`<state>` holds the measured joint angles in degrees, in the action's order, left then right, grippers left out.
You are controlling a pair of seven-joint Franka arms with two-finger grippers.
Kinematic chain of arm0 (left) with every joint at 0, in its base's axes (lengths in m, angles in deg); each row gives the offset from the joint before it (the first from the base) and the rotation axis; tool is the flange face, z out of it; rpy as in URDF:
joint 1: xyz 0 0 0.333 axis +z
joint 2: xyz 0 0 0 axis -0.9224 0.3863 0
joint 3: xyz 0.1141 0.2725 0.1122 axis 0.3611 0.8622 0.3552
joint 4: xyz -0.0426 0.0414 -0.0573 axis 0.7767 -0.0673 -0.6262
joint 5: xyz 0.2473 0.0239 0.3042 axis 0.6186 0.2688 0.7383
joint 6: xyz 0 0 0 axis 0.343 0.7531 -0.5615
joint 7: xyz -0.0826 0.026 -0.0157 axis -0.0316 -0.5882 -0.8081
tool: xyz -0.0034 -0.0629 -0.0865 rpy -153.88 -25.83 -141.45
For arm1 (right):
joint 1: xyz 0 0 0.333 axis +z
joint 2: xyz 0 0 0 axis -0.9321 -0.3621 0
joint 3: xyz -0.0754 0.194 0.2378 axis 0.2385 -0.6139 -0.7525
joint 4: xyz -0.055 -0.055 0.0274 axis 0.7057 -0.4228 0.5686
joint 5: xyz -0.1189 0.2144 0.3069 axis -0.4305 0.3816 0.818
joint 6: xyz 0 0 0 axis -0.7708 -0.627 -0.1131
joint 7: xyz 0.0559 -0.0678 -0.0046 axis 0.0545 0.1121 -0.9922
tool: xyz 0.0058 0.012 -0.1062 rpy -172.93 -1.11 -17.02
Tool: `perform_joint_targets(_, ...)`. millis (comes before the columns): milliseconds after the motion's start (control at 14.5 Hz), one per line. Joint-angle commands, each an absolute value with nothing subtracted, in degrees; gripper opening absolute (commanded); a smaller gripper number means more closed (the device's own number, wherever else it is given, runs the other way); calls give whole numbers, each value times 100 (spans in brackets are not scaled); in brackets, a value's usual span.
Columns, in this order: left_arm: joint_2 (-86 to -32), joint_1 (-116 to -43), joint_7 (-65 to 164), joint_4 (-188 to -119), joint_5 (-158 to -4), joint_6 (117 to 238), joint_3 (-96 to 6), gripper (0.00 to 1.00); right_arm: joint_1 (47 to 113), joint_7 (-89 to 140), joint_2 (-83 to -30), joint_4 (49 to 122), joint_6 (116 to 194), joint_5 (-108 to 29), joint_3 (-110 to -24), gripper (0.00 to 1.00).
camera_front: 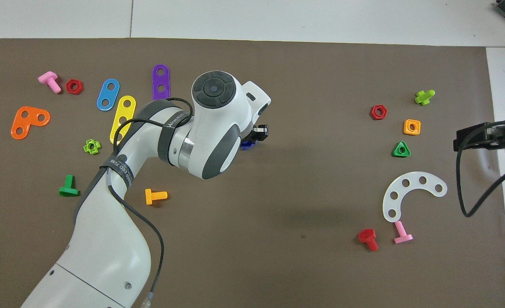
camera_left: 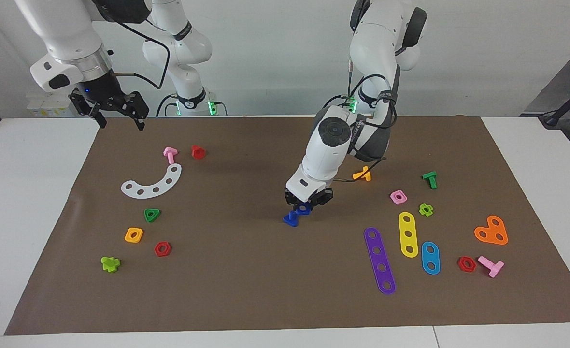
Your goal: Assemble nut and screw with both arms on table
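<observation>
Blue plastic, light and stiff: left gripper (camera_left: 309, 205) pinches the nut (camera_left: 305, 208) by its edges over the screw (camera_left: 291, 219), right gripper (camera_left: 116, 107) waits open.

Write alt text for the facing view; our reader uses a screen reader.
The left tool is down at a blue nut right by a blue screw, mid-mat. The right tool waits, raised and open, over the mat's corner by its own base; colourful toy parts lie scattered toward both ends.
</observation>
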<state>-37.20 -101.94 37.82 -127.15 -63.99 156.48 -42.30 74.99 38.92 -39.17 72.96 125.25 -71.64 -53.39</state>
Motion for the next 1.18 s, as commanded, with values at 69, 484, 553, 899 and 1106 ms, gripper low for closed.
perform_joint_targets(69, -3448, -10305, 3708, -12476, -6528, 15554, -4109, 30, 7439, 3885, -3759, 7419, 12514, -7072, -5372, 100)
perform_joint_targets(484, -3351, -10305, 3629, -12441, -6519, 15677, -4101, 29, 7457, 3885, -3759, 7419, 12523, -7072, -5372, 100)
perform_joint_targets(553, -3308, -10305, 3612, -12336, -6528, 15633, -4101, 29, 7457, 3885, -3759, 7419, 12523, -7072, -5372, 100)
perform_joint_targets(899, -3184, -10287, 3559, -11941, -6519, 15229, -4074, 29, 7457, 3885, -3759, 7419, 12523, -7072, -5372, 100)
perform_joint_targets(1106, -3167, -10287, 3559, -11931, -6502, 15264, -4074, 29, 7457, 3885, -3759, 7419, 12523, -7072, -5372, 100)
